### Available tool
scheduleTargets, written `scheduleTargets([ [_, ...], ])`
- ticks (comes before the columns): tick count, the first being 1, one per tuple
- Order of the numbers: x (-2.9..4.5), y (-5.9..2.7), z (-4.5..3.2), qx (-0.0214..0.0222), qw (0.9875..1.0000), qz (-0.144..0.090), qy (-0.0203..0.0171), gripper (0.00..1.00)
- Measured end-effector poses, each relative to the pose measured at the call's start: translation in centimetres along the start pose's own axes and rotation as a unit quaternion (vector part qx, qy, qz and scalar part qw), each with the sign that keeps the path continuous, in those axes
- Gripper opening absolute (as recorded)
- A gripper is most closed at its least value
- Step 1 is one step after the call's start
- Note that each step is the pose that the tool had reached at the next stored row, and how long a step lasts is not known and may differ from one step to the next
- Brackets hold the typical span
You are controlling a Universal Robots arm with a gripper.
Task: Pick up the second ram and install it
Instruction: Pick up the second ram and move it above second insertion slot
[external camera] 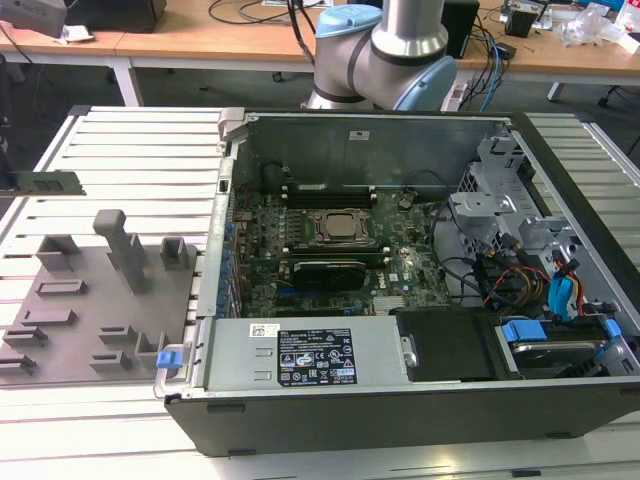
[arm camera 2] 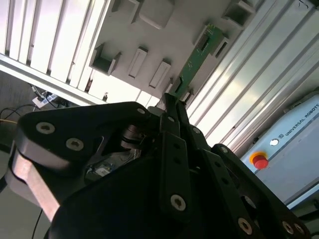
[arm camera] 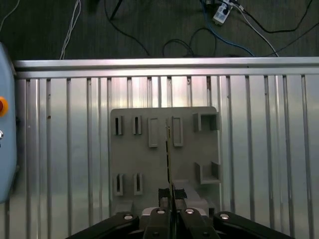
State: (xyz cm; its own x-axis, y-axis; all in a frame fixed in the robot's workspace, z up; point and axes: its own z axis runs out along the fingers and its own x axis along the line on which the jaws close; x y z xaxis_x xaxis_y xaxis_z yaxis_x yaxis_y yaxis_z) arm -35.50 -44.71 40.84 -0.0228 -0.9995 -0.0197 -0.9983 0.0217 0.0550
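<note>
Fingers (arm camera 2: pixel 174 159) pinch the second ram (arm camera 2: pixel 198 59) over slotted tray (arm camera: pixel 149 164).

You see: ram (arm camera 2: pixel 197 62) green; gripper (arm camera: pixel 171 193) black; fixture (arm camera: pixel 149 169) plain grey; table (arm camera: pixel 274 149) silver, ribbed; button (arm camera 2: pixel 258 160) red on yellow; case (external camera: pixel 400 425) black.

the ram (arm camera 2: pixel 198 57) is a long, thin, flat green board with a few small dark chips. it is clamped near the middle in the gripper (arm camera 2: pixel 173 99) and an end sticks straight out on each side. in the first wrist view the ram (arm camera: pixel 169 154) shows edge-on as a thin line. at the exterior view's left edge the ram (external camera: pixel 45 183) lies level.
</note>
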Motion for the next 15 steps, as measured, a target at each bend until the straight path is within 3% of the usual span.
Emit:
scheduleTargets([
  [4, -0.05, -2.24, -0.12, 0.0, 1.0, 0.0, 0.0001, 0.13],
  [15, -0.12, -5.02, -0.27, 0.0001, 1.0, 0.0, 0.0001, 0.13],
])
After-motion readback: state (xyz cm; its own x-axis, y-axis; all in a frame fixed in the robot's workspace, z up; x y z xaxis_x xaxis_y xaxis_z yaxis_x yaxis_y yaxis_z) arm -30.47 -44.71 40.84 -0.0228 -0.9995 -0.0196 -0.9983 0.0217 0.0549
